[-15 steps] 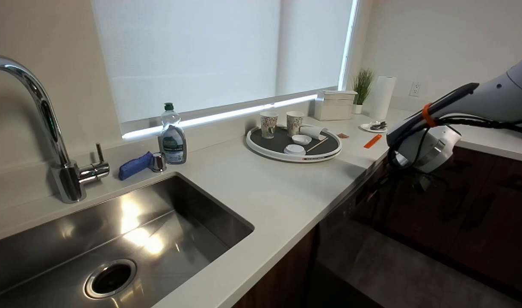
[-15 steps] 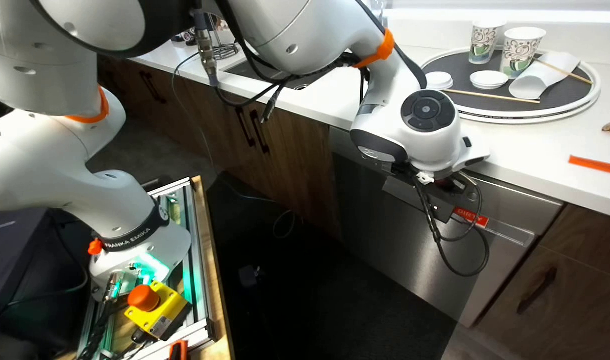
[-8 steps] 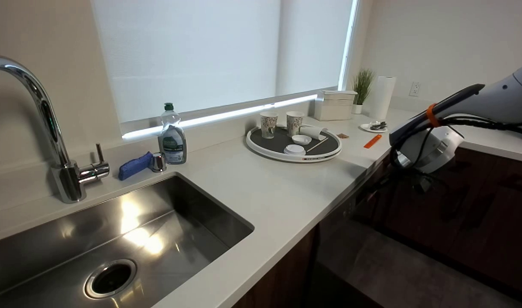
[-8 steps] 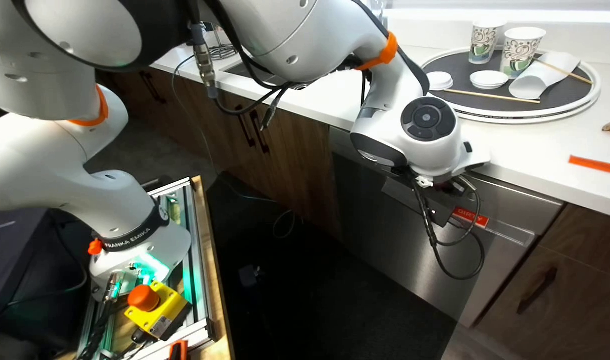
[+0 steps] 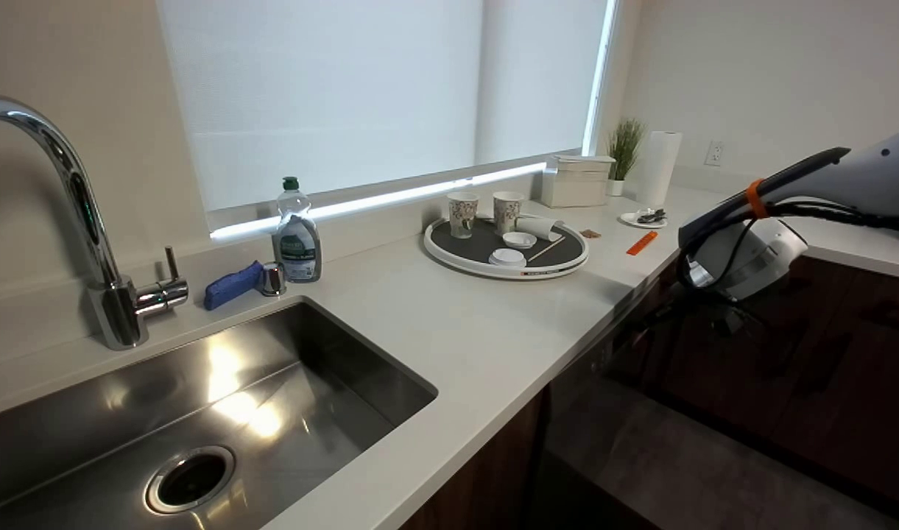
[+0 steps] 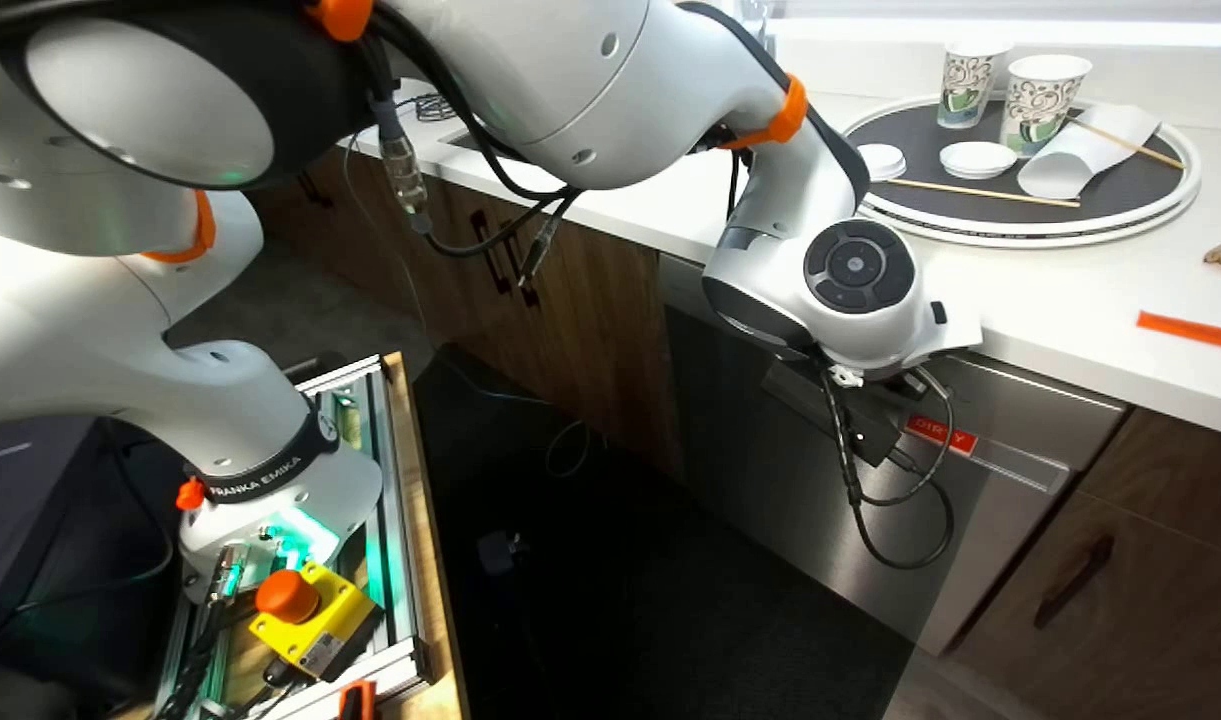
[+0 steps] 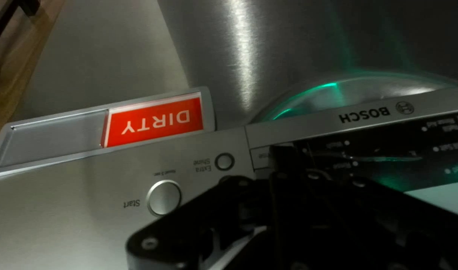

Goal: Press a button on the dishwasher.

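One dishwasher [image 6: 780, 470] faces the gripper [image 7: 287, 155], Start button [image 7: 164, 197] to one side.

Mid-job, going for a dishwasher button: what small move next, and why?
I'd probably nudge the end effector leftward in the wrist view, toward the Extra Shine button. It overlaps part of the dark display there, while that button shows uncovered beside it.
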Robot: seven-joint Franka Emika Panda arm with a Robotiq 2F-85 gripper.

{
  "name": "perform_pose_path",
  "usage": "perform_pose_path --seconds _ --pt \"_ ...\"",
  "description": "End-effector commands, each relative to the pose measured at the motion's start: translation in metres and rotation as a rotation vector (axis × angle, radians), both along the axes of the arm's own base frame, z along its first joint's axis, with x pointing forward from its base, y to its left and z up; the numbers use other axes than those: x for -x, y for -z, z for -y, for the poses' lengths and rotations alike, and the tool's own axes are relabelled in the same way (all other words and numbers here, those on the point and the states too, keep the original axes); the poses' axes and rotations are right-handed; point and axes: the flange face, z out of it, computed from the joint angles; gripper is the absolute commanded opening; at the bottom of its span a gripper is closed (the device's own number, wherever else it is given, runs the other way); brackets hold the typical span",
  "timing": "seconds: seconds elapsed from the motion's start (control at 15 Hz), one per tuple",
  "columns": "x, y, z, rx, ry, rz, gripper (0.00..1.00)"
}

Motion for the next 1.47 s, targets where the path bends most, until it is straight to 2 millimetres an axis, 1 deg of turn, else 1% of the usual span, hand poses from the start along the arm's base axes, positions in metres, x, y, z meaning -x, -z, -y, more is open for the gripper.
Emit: perform_pose_path --seconds 0.0,0.6,1.0,1.4 --pt "-0.012 -0.001 -0.003 -0.036 0.056 0.050 0.00" --pt "-0.010 0.001 -0.003 -0.034 0.067 0.046 0.00" --pt "-0.001 0.000 -0.001 0.010 0.045 0.004 0.00" --pt "0.013 -0.003 0.013 0.136 0.066 -0.055 0.00"
